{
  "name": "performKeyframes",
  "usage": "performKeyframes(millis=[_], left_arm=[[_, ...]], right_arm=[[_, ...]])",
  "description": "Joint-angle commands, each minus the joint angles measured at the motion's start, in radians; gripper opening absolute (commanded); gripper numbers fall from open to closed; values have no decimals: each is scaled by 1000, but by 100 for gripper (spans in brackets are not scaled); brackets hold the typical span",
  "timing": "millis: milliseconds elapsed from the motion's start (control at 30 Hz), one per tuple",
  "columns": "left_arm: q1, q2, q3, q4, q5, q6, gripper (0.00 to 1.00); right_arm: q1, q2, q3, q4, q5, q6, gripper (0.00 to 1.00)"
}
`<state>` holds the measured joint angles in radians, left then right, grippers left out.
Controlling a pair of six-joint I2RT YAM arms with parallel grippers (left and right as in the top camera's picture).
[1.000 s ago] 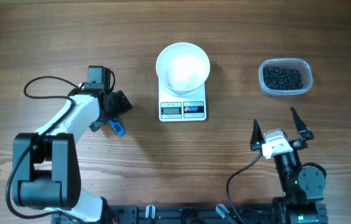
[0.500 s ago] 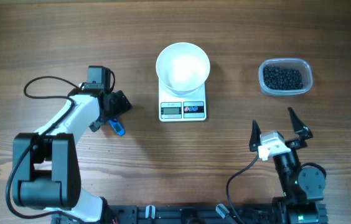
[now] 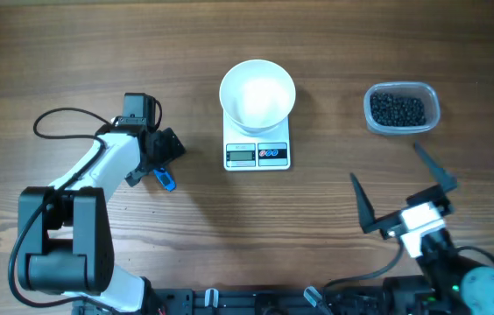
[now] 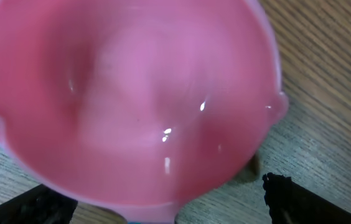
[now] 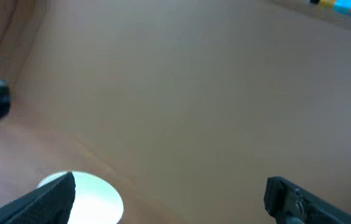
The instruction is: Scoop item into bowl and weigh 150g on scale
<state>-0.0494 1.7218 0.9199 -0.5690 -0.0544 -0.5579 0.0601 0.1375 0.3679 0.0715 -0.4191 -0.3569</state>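
The right gripper has swung back and tilted upward, jaws wide and empty; the left gripper stays spread over a pink scoop; the item lies unscooped in its tub, so the bowl on the scale remains empty

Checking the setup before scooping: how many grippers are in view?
2. The left gripper is over a pink scoop, left of the scale; the right gripper is front right, near the tub.
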Motion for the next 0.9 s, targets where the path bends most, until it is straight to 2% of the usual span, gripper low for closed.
performKeyframes(millis=[0, 33, 133, 233, 367, 467, 533, 667, 867], left_arm=[[9, 22, -20, -6, 17, 1, 100], [9, 22, -20, -6, 17, 1, 100], [9, 22, -20, -6, 17, 1, 100], [9, 22, -19, -6, 17, 1, 100], [9, 22, -19, -6, 17, 1, 100], [8, 22, -20, -6, 17, 1, 100], [9, 22, -20, -6, 17, 1, 100], [9, 22, -19, -6, 17, 1, 100], [8, 22, -19, -6, 17, 1, 100]], right_arm=[[-2, 176, 227, -167, -5, 56, 100], [-2, 215, 273, -211, -8, 63, 100], [-2, 460, 569, -525, -14, 98, 100], [-2, 613, 724, -676, -72, 99, 100], [-2, 747, 738, -683, -231, 100, 100], [-2, 843, 738, -729, -339, 214, 100], [-2, 906, 738, -752, -339, 299, 100], [-2, 1002, 738, -811, -339, 304, 100], [-2, 1026, 738, -818, -338, 304, 100]])
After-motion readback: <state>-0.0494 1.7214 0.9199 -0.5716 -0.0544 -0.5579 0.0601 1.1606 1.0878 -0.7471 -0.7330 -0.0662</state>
